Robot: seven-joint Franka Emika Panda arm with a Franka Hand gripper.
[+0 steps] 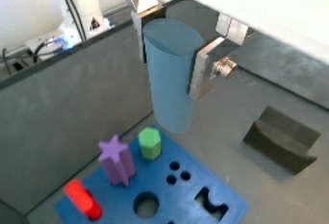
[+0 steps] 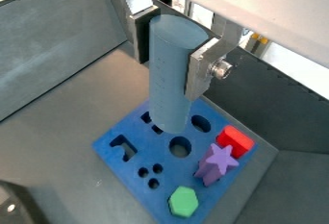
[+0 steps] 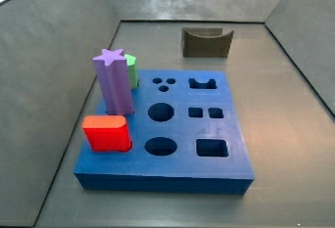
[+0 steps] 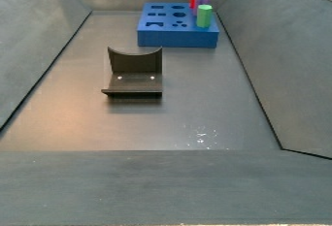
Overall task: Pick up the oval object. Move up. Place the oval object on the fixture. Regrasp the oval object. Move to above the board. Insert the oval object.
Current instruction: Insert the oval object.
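Item 1, nearest: my claw [image 1: 174, 45], clenched on the oval object [image 1: 168, 74]; seen in both wrist views, absent from both side views. One silver finger [image 2: 206, 66] lies flat against the side of the peg, with a round screw head at its edge. The oval object is light blue-grey and smooth, and hangs lengthwise from my claw with its rounded free end toward the board, held clear above it.

Item 2: the board [image 2: 135, 136], a thick blue slab on the grey floor, directly under the peg in a wrist view. Its top carries round, square and notched cut-outs, several open.

Item 3: the purple star-topped peg [image 3: 114, 80], upright in the board along one long edge.

Item 4: the green peg [image 1: 150, 143], upright just beside the purple one; in a side view it is mostly hidden behind it.

Item 5: the red block [image 3: 106, 132], seated in the board on the same edge as the purple peg, at the corner end.

Item 6, farthest: the fixture [image 4: 132, 72], dark olive-grey with a U-shaped notch in its top, empty, standing on the floor well apart from the board.
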